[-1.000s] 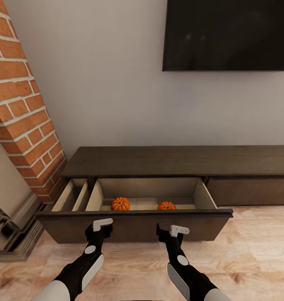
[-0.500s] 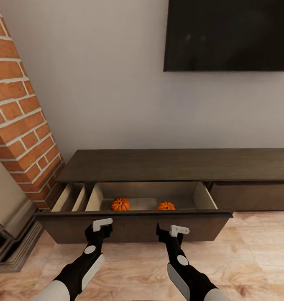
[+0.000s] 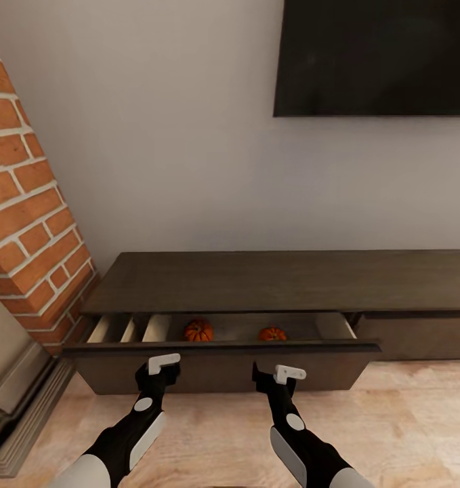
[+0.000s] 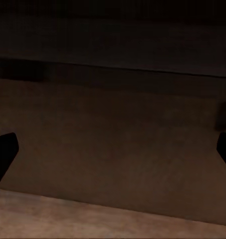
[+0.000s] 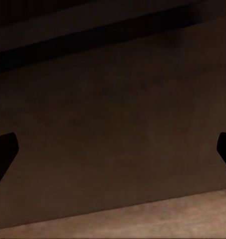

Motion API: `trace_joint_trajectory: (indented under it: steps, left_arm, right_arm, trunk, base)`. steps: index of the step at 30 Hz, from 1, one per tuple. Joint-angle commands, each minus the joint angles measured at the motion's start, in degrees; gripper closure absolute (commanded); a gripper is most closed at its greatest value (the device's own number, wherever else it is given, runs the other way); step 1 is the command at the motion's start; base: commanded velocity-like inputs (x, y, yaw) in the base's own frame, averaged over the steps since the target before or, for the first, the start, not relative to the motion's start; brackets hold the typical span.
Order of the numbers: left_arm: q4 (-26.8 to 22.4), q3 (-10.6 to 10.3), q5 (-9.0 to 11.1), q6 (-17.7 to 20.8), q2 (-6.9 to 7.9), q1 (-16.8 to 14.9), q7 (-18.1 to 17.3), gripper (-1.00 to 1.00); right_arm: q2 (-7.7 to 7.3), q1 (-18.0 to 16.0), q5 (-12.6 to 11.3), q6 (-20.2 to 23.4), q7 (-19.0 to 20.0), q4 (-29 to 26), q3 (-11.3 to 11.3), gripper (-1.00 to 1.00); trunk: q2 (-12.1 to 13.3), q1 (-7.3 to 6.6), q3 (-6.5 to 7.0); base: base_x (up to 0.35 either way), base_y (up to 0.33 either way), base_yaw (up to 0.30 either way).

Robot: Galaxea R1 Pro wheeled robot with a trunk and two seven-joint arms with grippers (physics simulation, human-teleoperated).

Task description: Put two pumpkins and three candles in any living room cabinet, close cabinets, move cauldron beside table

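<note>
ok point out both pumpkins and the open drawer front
larger pumpkin [image 3: 198, 331], head view, on its orange ribbed body
smaller pumpkin [image 3: 272, 334], head view, on its orange top
open drawer front [image 3: 219, 366], head view, on the dark panel between the two hands

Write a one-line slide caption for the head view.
Both open grippers, left and right, face the cabinet's partly open drawer holding two pumpkins.

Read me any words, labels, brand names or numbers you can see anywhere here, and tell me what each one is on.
None. No readable text on the black screen, the cabinet, its drawer front, the pumpkins or the brick column.
</note>
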Motion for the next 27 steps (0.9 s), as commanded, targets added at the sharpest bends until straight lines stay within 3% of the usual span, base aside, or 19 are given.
trace_joint_trajectory:
  steps: [1,11,27]
  left_arm:
    - [-0.1,-0.4,0.3,-0.3,0.09,-0.1,0.4,-1.0]
    - [-0.1,-0.4,0.3,-0.3,0.09,-0.1,0.5,-1.0]
    - [-0.1,-0.4,0.3,-0.3,0.09,-0.1,0.5,-1.0]
  right_arm:
    - [-0.05,-0.1,-0.6,-0.4,-0.3,0.0,0.5,-1.0]
    - [0.03,-0.1,-0.6,-0.4,-0.3,0.0,0.5,-1.0]
    - [0.11,-0.1,-0.5,-0.4,-0.3,0.0,0.5,-1.0]
  trunk:
    - [0.0,0.02,-0.04]
    - [0.0,0.02,-0.04]
    - [0.0,0.02,-0.04]
  base:
    - [0.3,0.101,0.0]
    - [0.268,0.046,0.0]
    - [0.102,0.001,0.0]
